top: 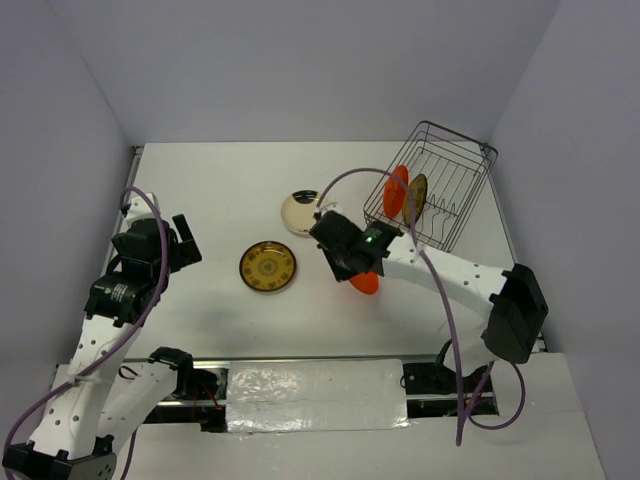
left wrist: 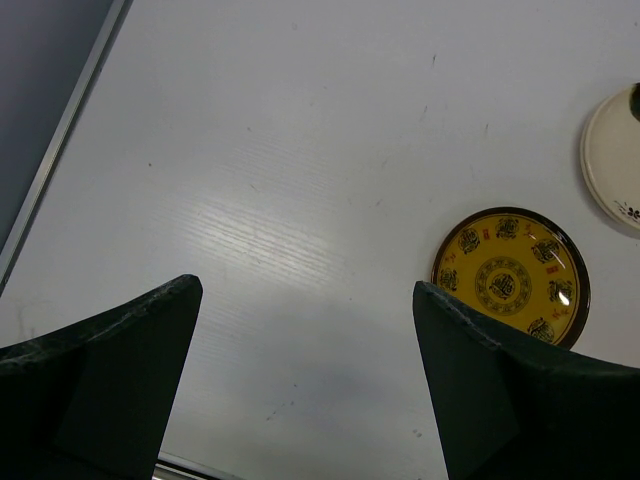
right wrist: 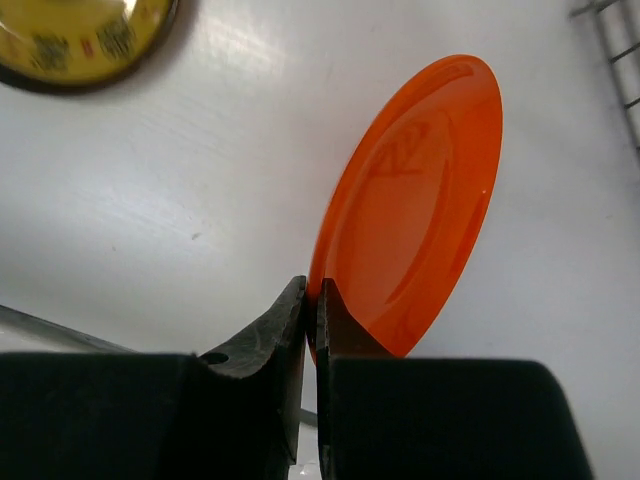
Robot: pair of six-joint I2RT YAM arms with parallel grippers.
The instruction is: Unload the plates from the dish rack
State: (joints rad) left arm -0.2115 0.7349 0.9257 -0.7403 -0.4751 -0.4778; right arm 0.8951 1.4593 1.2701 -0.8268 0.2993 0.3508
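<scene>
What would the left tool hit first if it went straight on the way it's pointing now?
Probably the bare white tabletop: the open left tool points at it, nothing between. The round yellow patterned plate lies right of that line; depth is unclear.

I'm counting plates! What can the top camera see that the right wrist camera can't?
Only the top view: the cream plate, the open left gripper, and an orange plate and brown plate standing in the dish rack. Only the right wrist view: the right gripper pinching a rim, close up. Both: the held orange plate, the yellow-patterned plate, some rack wire.
</scene>
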